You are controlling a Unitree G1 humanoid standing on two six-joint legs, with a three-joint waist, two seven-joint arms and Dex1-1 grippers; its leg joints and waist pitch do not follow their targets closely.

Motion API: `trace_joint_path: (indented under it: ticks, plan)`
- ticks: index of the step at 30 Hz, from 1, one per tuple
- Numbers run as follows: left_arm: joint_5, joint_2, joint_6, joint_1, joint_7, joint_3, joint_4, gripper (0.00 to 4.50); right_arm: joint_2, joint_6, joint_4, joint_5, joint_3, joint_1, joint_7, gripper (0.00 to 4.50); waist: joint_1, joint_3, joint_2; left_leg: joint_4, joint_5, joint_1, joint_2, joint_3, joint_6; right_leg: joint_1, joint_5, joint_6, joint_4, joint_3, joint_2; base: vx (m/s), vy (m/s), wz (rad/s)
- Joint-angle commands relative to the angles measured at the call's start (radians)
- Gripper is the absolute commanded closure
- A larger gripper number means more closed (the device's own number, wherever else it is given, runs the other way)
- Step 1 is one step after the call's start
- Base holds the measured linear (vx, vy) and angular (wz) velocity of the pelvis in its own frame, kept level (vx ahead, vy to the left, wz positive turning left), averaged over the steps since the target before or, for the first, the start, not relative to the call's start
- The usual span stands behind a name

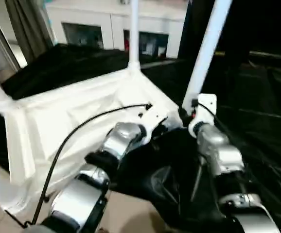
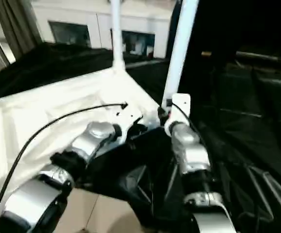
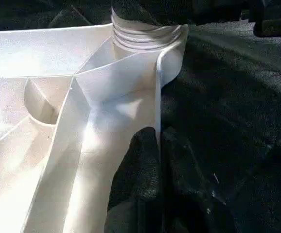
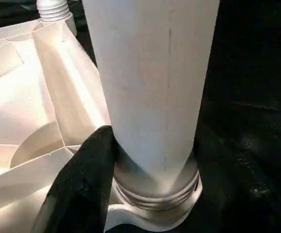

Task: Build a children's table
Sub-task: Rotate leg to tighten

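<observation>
- left gripper (image 3: 152,160) pinches shut on tabletop (image 1: 58,121) rim, bracing it.
- right gripper (image 4: 145,160) wraps leg (image 4: 150,82) just above corner socket (image 4: 155,216); grip closure: cannot tell.

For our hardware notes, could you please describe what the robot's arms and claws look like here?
Both forearms are built of rounded, shiny silver segments joined by black collars. The left arm has a thin black cable arching along it to a white wrist bracket. The right arm ends in a white block. Each claw has matte black fingers, rounded at the tips.
</observation>
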Motion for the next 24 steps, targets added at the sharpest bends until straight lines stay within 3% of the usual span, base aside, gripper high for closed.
trace_joint_path:
  ticks: [1, 8, 11, 14, 17, 20, 21, 24]
  plan:
    - [-0.019, -0.013, -0.059, -0.034, 0.014, 0.023, -0.01, 4.5, 0.049, 0.018, 0.048, 0.007, 0.062, 0.007, 0.037, 1.62, 0.003, -0.07, -0.014, -0.069, -0.215, 0.006, 0.007, 0.001, 0.045, 0.057, -0.328, -0.149, -0.074, 0.038, -0.048, 0.0, 0.0, 0.0]
    - [-0.036, 0.01, -0.087, -0.029, -0.042, 0.032, -0.021, 4.5, -0.004, -0.004, 0.009, -0.024, 0.084, 0.014, 0.102, 1.06, -0.003, -0.068, -0.018, -0.07, -0.222, 0.003, 0.007, 0.001, 0.053, 0.059, -0.357, -0.148, -0.076, 0.037, -0.049, 0.0, 0.0, 0.0]
    - [-0.045, 0.037, -0.104, -0.014, -0.098, 0.028, -0.046, 4.5, -0.079, 0.014, -0.054, -0.018, 0.103, 0.031, 0.201, 0.81, -0.001, -0.069, -0.02, -0.067, -0.208, 0.002, 0.007, 0.002, 0.063, 0.059, -0.333, -0.15, -0.073, 0.039, -0.049, 0.0, 0.0, 0.0]
    - [-0.053, 0.055, -0.118, -0.001, -0.14, 0.025, -0.066, 4.5, -0.131, 0.031, -0.103, -0.016, 0.115, 0.047, 0.267, 0.64, 0.005, -0.072, -0.02, -0.064, -0.165, 0.0, 0.01, 0.002, 0.082, 0.063, -0.262, -0.175, -0.063, 0.041, -0.05, 0.0, 0.0, 0.0]
    - [-0.081, 0.106, -0.141, 0.042, -0.261, 0.016, -0.14, 4.5, -0.279, 0.066, -0.218, -0.005, 0.135, 0.093, 0.433, 0.38, 0.015, -0.072, -0.016, -0.062, -0.145, 0.001, 0.014, 0.003, 0.1, 0.065, -0.217, -0.191, -0.057, 0.043, -0.049, 0.0, 0.0, 0.0]
    - [-0.102, 0.135, -0.147, 0.069, -0.344, 0.005, -0.189, 4.5, -0.347, 0.103, -0.284, 0.036, 0.138, 0.118, 0.537, 0.15, 0.023, -0.074, -0.014, -0.06, -0.138, 0.0, 0.015, 0.003, 0.109, 0.067, -0.188, -0.203, -0.051, 0.044, -0.049, 0.0, 0.0, 0.0]
    - [-0.111, 0.151, -0.151, 0.081, -0.387, -0.002, -0.212, 4.5, -0.379, 0.119, -0.318, 0.054, 0.143, 0.13, 0.592, 0.06, 0.024, -0.073, -0.009, -0.06, -0.148, 0.004, 0.017, 0.004, 0.109, 0.061, -0.185, -0.211, -0.052, 0.044, -0.048, 0.0, 0.0, 0.0]
    - [-0.133, 0.196, -0.135, 0.126, -0.512, -0.031, -0.3, 4.5, -0.462, 0.146, -0.41, 0.091, 0.169, 0.171, 0.718, 0.06, 0.032, -0.07, -0.007, -0.062, -0.172, 0.004, 0.023, 0.004, 0.106, 0.063, -0.203, -0.216, -0.052, 0.045, -0.051, 0.0, 0.0, 0.0]
